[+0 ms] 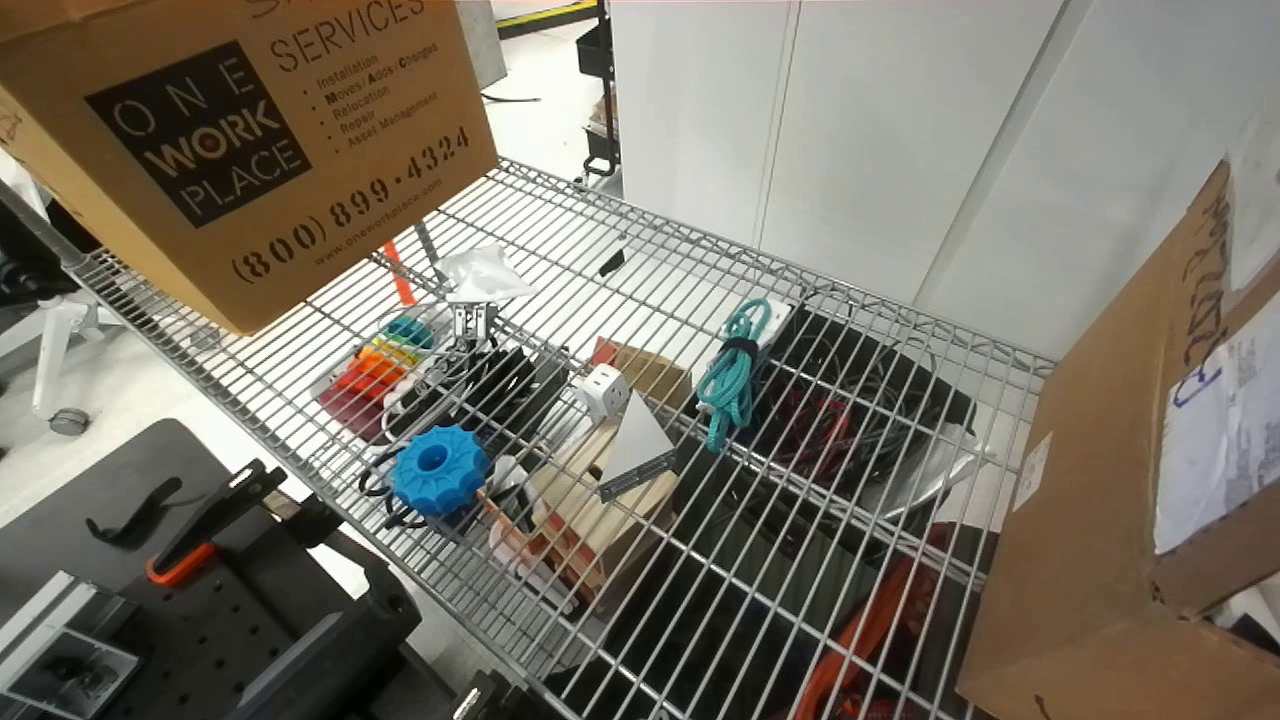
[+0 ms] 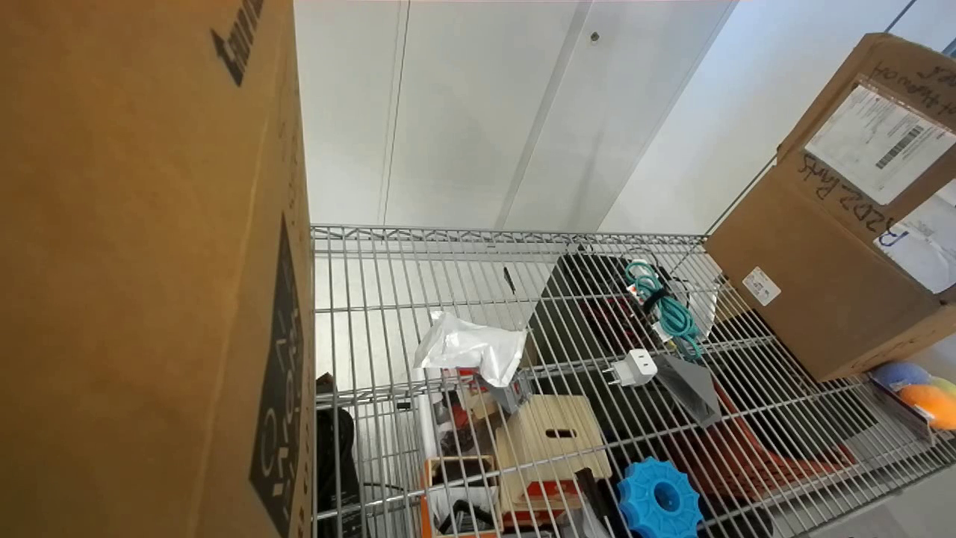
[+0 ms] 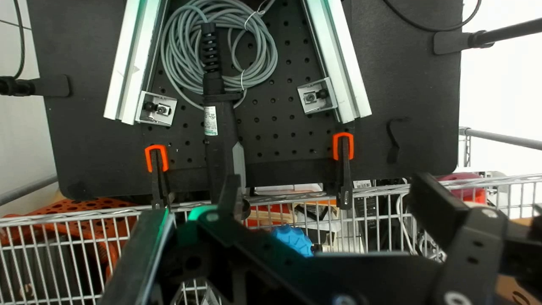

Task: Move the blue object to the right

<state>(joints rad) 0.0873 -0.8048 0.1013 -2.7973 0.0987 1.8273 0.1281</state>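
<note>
The blue object point(image 1: 452, 487) is a round bright-blue piece with a scalloped edge and a central hole. It lies on the wire shelf point(image 1: 700, 232) near the table-side edge. It also shows at the bottom of an exterior view point(image 2: 637, 499). In the wrist view the blue object point(image 3: 292, 239) is partly hidden behind the gripper's linkage. My gripper point(image 3: 332, 199) is open, its fingers wide apart with nothing between them. The blue object appears beyond the gripper, apart from the fingertips. The gripper shows in neither exterior view.
A white plug adapter point(image 1: 603, 392), grey triangular bracket point(image 1: 640, 445), teal cord point(image 1: 733, 378) and white plastic bag point(image 1: 485, 272) lie on the shelf. Large cardboard boxes point(image 1: 300, 180) point(image 1: 1080, 500) stand at both ends. A black table with orange clamps point(image 3: 344, 148) adjoins the shelf edge.
</note>
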